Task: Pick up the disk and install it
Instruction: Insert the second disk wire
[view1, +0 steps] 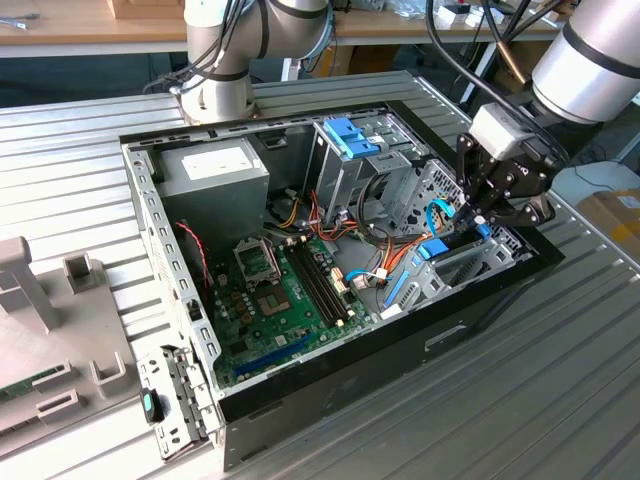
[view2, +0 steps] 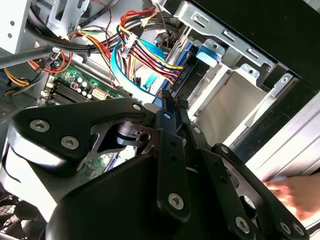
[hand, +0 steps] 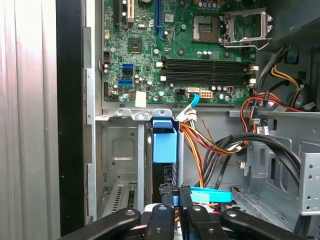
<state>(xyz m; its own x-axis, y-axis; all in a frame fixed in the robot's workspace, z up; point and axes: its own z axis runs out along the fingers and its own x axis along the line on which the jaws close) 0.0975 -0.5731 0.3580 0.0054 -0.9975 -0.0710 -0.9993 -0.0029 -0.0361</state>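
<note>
The disk (hand: 164, 145) stands on edge in a bay slot at the front of the open computer case (view1: 150, 215), showing its bright blue carrier and a dark narrow edge. In the exterior view its blue carrier (view1: 432, 248) sits low in the drive cage at the case's right. My gripper (hand: 175, 192) is right over the disk's near end, with the black fingers (hand: 162, 192) drawn close on either side of that edge. The same gripper (view1: 472, 215) reaches down into the cage in the exterior view. In the second wrist view the fingertips (view2: 167, 100) meet by the blue rail (view2: 189, 57).
A bundle of coloured cables (hand: 210, 145) runs beside the slot. The green motherboard (view1: 290, 290) and the grey power supply (view1: 215, 175) fill the case's left half. A second drive cage with blue rails (view1: 350, 135) stands at the back. A person's hand (view2: 295, 195) shows outside the case wall.
</note>
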